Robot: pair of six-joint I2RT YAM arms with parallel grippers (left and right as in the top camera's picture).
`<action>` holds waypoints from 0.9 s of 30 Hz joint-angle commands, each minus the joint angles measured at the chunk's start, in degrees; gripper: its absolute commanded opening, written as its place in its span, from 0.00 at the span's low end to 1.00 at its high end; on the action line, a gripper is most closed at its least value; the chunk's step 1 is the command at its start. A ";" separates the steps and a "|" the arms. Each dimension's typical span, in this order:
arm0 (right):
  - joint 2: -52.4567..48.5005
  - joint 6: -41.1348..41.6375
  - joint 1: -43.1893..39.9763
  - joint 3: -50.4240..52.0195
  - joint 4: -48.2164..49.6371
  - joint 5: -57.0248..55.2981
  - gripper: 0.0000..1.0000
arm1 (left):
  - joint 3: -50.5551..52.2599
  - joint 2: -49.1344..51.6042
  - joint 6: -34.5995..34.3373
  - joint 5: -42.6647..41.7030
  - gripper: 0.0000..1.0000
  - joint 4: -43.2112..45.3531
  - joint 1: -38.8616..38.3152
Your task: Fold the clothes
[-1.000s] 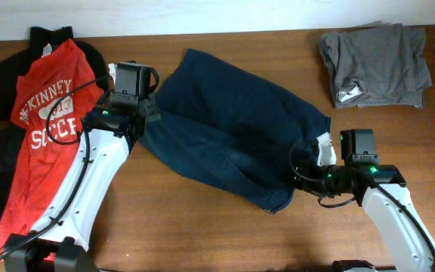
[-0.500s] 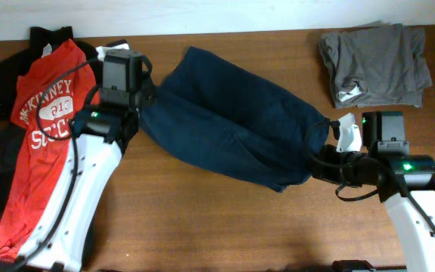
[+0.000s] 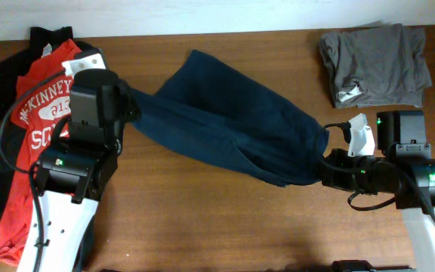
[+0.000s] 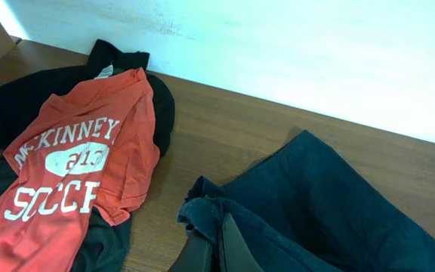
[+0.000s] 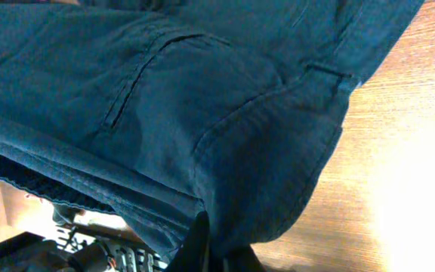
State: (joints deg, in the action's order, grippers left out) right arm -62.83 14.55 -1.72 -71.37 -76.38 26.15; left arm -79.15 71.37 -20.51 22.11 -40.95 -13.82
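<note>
Two hands hold the navy trousers (image 3: 225, 125) stretched between them, across the middle of the surface (image 3: 202, 227). The left hand (image 3: 130, 106) is closed on a bunched end of the cloth, just beside the red T-shirt (image 3: 40, 128). The right hand (image 3: 328, 157) is closed on the waistband end, where a pocket and a belt loop show in the right wrist view.

Risks, as judged:

1. Slip. Each hand pinches only a small bite of thick fabric. Added tension could pull an edge out of the fingers.
2. Uneven fold. The left end is crumpled, not flat, so a fold made now would likely trap wrinkles.
3. Snagging. The left arm passes above the red T-shirt, and a low sweep could drag it along. The folded grey garment (image 3: 376, 64) lies well apart and seems safe.
</note>
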 commanded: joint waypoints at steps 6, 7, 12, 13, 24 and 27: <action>-0.28 1.16 -0.55 -0.50 -0.52 -10.03 0.04 | -1.46 1.99 0.81 -0.04 0.01 0.59 1.57; -0.98 1.14 -0.55 -0.44 -0.04 -10.54 0.04 | -1.46 3.34 0.83 -0.04 0.01 0.61 1.57; -6.19 0.90 -0.55 -0.42 3.91 -12.13 0.04 | -1.46 13.68 0.85 0.15 0.01 2.12 1.62; -8.00 0.94 -0.55 -0.42 5.16 -13.66 0.04 | -1.46 15.98 0.85 0.13 0.01 3.43 1.62; -27.23 3.52 -4.24 -0.42 22.73 -17.81 0.04 | -1.46 33.35 0.83 -0.26 0.01 30.49 1.62; -30.16 3.52 -6.97 -0.42 25.03 -17.81 0.04 | -1.46 37.03 0.83 -1.60 0.01 35.60 1.62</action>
State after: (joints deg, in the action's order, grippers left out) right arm -91.09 17.04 -4.58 -71.40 -51.48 14.66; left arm -79.57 105.36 -20.36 16.08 -8.58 -13.93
